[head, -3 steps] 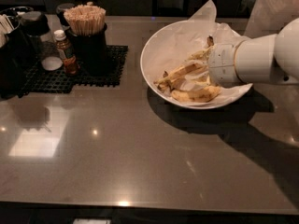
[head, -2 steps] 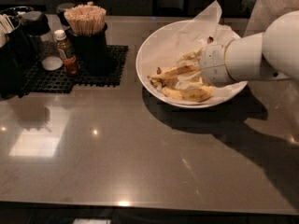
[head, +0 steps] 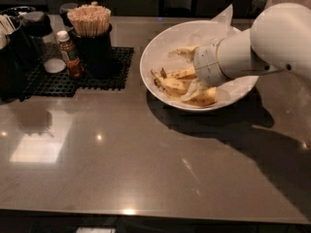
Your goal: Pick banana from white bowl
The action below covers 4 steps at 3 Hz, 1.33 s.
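Note:
The white bowl stands on the dark counter at the upper right, with a crinkled white paper liner sticking up at its far side. Several yellow, brown-spotted bananas lie in it. One banana at the lower left has a thin dark end pointing up-left. Another lies at the far side and another at the near rim. My gripper reaches in from the right, low over the bananas in the bowl's middle. The thick white wrist hides most of it.
A black mat at the upper left holds a black cup of wooden sticks, a small brown sauce bottle, a shaker and a dark caddy. The white arm spans the right edge.
The arm has moved left, further over the bowl, and the wrist now covers more of the bananas. The bowl has slid slightly left; the mat items have not moved.

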Motion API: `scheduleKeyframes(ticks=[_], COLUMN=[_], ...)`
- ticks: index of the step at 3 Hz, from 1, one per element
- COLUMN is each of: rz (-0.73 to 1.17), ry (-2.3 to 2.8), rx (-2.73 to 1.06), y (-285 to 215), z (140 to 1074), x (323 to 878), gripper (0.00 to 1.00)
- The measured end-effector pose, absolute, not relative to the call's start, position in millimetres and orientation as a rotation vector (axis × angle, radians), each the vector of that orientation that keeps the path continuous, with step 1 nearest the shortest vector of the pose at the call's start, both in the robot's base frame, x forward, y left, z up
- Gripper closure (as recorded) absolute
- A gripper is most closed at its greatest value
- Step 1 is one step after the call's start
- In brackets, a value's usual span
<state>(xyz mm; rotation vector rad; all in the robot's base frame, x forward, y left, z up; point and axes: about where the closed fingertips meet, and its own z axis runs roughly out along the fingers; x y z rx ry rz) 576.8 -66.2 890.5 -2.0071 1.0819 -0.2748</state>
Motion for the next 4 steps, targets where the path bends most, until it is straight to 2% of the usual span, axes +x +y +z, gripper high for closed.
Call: scheduleKeyframes(ticks=[1, 3, 4], rz=[-0.246, -0.175, -0.140], ry=[1.115, 1.222, 1.260], rx=[-2.016, -2.015, -2.010], y=[-64.2, -67.7, -70.9], z=[887.8, 872.0, 866.8], x=[581.6, 592.7, 597.2], gripper=[0.00, 0.01, 0.20])
